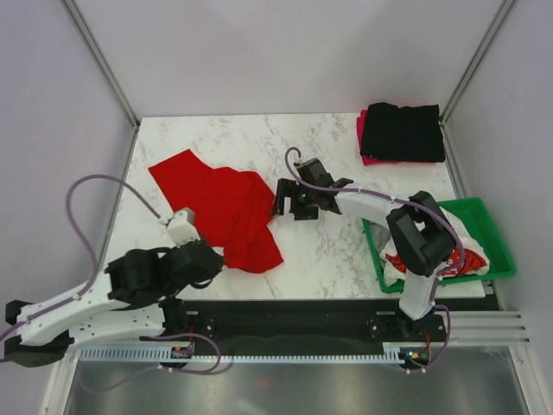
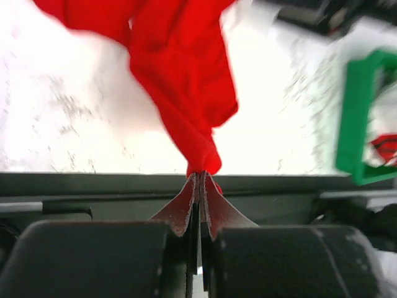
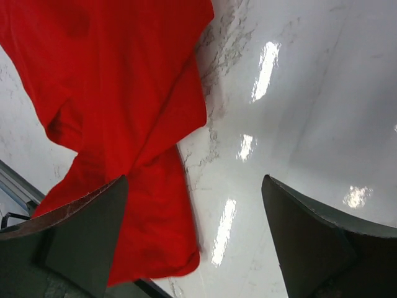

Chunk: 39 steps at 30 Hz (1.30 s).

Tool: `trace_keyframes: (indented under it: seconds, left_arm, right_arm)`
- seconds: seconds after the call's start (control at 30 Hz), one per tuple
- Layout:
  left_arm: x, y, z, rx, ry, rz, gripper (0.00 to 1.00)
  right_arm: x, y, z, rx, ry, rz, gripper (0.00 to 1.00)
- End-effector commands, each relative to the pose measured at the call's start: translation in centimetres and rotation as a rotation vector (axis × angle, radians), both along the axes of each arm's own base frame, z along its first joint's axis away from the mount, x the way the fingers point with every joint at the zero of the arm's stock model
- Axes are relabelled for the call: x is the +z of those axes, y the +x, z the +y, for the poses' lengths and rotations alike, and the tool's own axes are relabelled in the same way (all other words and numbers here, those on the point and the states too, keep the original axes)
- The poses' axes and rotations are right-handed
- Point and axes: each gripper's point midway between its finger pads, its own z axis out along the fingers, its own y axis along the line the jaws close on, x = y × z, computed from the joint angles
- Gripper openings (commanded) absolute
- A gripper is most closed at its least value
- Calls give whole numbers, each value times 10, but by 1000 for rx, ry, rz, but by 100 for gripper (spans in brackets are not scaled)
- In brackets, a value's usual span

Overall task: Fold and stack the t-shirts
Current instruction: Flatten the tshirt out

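**A:** Where is the red t-shirt (image 1: 220, 209) at this moment?

**B:** It lies crumpled on the left half of the marble surface (image 1: 333, 251). One part is spread toward the far left, and the near corner is bunched close to the near edge. The left pincer (image 2: 200, 177) has this near corner, with its jaws pressed together on a thin twist of red cloth.

**A:** And the other arm?

**B:** The right pincer (image 3: 193, 184) hovers over the right edge of the shirt. Its jaws are spread wide and hold nothing. Red cloth is below one finger and bare marble is below the other.

**A:** So what is the step, and how to do it well?

**B:** I think the shirt must be opened flat before any fold. The left grip is only on a small twist, so I would pull slowly and low over the surface, because a quick pull may let the cloth slip out. The right pincer should go down on a corner or hem of the right edge, not on the middle. It should take one layer if possible. Then both arms can draw apart until the cloth is smooth.

**A:** Anything to avoid around it?

**B:** The folded black t-shirt (image 1: 402, 130) rests on a magenta-pink one (image 1: 360, 143) at the far right corner, well apart. The green crate (image 1: 497, 226) with white t-shirts (image 1: 396, 264) stands at the near right. I would not drag the red cloth toward the crate.
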Motion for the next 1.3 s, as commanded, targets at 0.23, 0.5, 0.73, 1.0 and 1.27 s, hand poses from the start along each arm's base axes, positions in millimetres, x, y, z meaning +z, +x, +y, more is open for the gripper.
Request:
trace_keyframes:
  seconds: [0.23,0.5,0.73,1.0,1.27]
  left_arm:
    - [90,19,125,206,132,-316,2]
    - [111,22,137,209,139,-382,2]
    - [128,24,147,230,123,-431,2]
    - [196,34,161,196,191,-603,2]
    - [198,43,142,134,226,-660,2]
  right_arm:
    - [-21,58,62,32,183,-4,92]
    - [-35,79,92,19,310,6,74]
    - [-14,85,96,17,410,-9,0]
    - [139,80,-21,-110,-52,-278,0]
    - [188,52,-52,-44,-257,-326,13]
